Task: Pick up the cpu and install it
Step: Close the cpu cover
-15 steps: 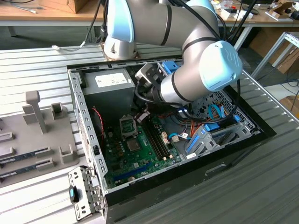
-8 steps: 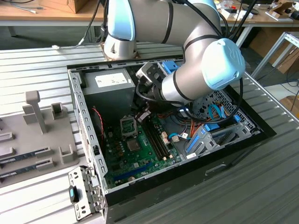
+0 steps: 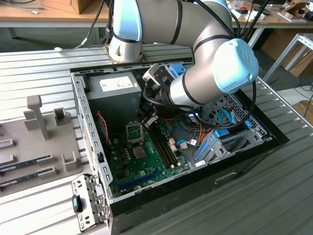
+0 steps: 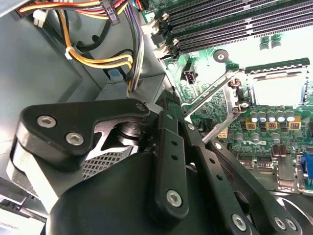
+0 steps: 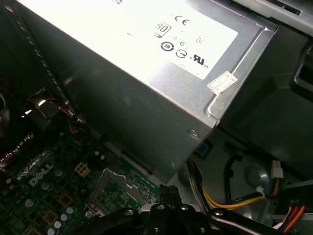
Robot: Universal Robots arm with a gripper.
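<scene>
Exterior view: high, angled down into open case [image 3: 274, 134]. Both wrist views: close, inside; share motherboard [image 4: 244, 142] [image 5: 44, 196].

Print on show, "DELL" legible enough to be quoted.
A white label [image 5: 146, 29] of certification symbols is seen on the power supply [image 5: 146, 112] just beyond the gripper [image 5: 168, 210]; a small sticker [image 5: 221, 82] is spotted near its corner; white lettering [image 5: 40, 175] is printed on the motherboard [image 5: 54, 200].
</scene>
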